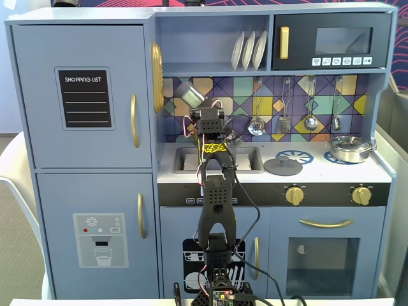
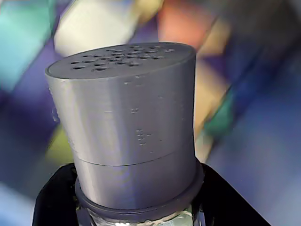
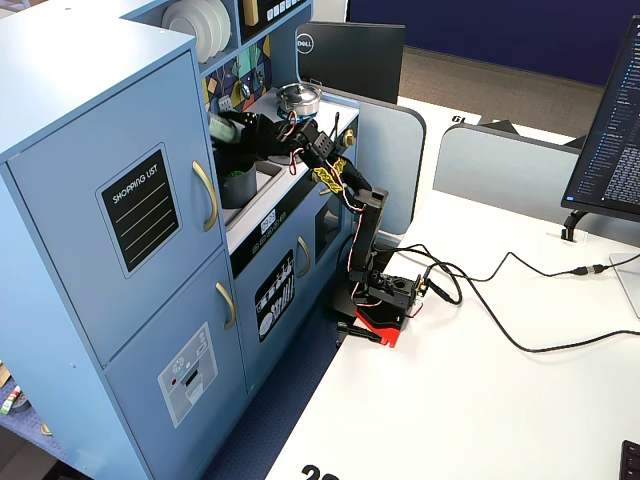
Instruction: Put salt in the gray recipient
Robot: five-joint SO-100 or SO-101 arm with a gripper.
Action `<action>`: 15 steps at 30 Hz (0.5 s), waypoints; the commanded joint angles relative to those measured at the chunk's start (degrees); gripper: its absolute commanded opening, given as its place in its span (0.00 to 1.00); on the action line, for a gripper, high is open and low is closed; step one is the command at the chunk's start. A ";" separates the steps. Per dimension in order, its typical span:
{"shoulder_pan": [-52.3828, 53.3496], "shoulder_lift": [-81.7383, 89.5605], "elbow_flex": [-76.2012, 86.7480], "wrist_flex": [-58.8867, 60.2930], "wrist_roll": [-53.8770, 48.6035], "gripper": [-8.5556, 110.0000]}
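Observation:
The salt shaker (image 1: 189,94) is lifted and tilted in front of the tiled back wall, above the left side of the sink (image 1: 186,160). My gripper (image 1: 198,108) is shut on it. The wrist view shows the shaker's gray perforated cap (image 2: 127,117) close up, with my gripper (image 2: 136,209) around its neck and black fingers (image 2: 51,202) on both sides. In a fixed view from the side, the shaker's pale green label (image 3: 221,128) shows above the gray pot (image 3: 240,185), which stands in the sink. The arm hides the pot in the front fixed view.
A flat gray lid (image 1: 283,167) lies on the left burner and a shiny silver pan (image 1: 349,148) stands on the right burner. Utensils (image 1: 310,121) hang on the back wall. A shelf with white plates (image 1: 248,51) is overhead. The fridge cabinet (image 1: 83,95) stands to the left.

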 commanded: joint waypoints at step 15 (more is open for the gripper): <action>-0.88 -0.18 -2.64 -7.47 -4.31 0.07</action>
